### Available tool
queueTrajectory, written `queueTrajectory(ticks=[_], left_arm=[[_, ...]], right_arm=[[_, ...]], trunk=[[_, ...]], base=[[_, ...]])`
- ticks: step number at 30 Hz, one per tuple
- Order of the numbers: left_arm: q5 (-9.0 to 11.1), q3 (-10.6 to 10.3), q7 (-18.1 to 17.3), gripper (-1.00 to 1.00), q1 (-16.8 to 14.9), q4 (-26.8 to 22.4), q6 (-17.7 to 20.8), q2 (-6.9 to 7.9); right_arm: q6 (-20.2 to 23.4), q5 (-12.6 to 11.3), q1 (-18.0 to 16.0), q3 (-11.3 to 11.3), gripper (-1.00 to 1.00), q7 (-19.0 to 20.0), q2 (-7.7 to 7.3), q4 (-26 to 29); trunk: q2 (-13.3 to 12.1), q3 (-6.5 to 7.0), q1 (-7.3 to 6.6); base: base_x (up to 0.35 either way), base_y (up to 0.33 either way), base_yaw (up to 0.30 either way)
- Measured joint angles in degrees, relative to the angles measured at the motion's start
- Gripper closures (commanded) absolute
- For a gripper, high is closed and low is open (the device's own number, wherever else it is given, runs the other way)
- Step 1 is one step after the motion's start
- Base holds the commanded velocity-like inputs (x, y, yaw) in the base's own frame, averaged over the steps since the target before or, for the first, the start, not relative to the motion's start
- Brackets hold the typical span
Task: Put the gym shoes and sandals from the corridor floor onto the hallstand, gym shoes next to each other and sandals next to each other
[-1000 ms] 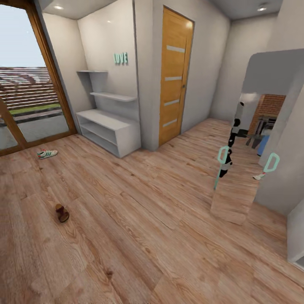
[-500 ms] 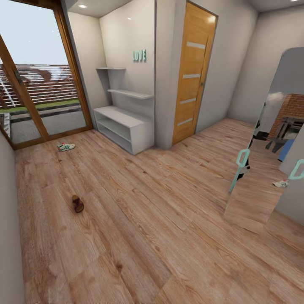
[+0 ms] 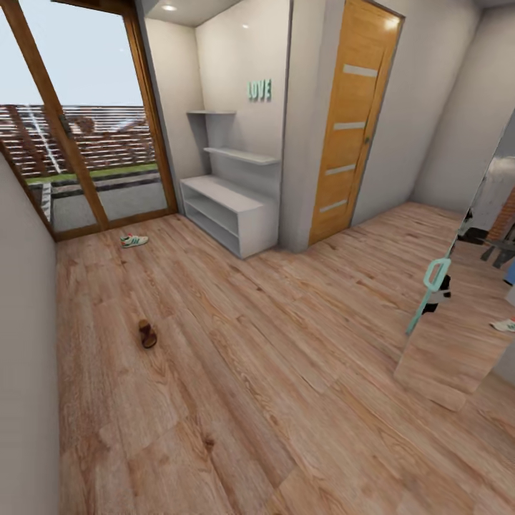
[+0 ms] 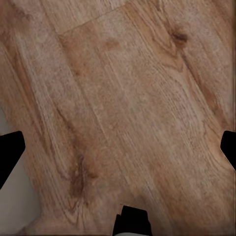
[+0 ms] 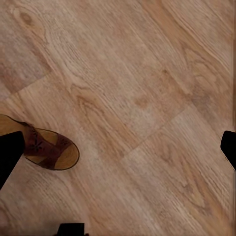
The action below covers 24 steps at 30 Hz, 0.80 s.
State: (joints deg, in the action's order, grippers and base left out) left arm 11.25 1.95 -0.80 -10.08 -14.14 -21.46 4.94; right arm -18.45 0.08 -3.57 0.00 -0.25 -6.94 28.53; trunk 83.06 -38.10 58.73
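Across the corridor floor [image 3: 272, 372] nothing is stowed yet: the hallstand [image 3: 229, 211] stands bare by the far wall, one gym shoe [image 3: 134, 241] near the glass door, one sandal [image 3: 147, 333] mid-floor. Both pincers hang wide, empty. Step: approach; next, drive to a shoe.

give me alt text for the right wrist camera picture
A dark brown sandal with a tan footbed lies on the light wood-plank corridor floor, partly cut off behind a dark fingertip of the open right gripper, which holds nothing.
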Motion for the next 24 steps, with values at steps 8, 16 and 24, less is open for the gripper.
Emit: queueTrajectory(ticks=[8,16,24], left_arm=[[-0.01,-0.01,0.0,-1.0,0.0,-0.03,0.0,-0.01],[-0.01,-0.01,0.0,-1.0,0.0,-0.03,0.0,-0.01],[-0.01,-0.01,0.0,-1.0,0.0,-0.03,0.0,-0.01]], right_arm=[[0.0,0.0,0.0,0.0,-1.0,0.01,0.0,0.01],[0.0,0.0,0.0,0.0,-1.0,0.01,0.0,0.01],[0.0,0.0,0.0,0.0,-1.0,0.01,0.0,0.01]], trunk=[[0.0,-0.05,0.0],[0.0,-0.05,0.0],[0.0,-0.05,0.0]], base=[[0.0,-0.265,0.02],[0.0,-0.272,0.003],[0.0,-0.273,0.0]])
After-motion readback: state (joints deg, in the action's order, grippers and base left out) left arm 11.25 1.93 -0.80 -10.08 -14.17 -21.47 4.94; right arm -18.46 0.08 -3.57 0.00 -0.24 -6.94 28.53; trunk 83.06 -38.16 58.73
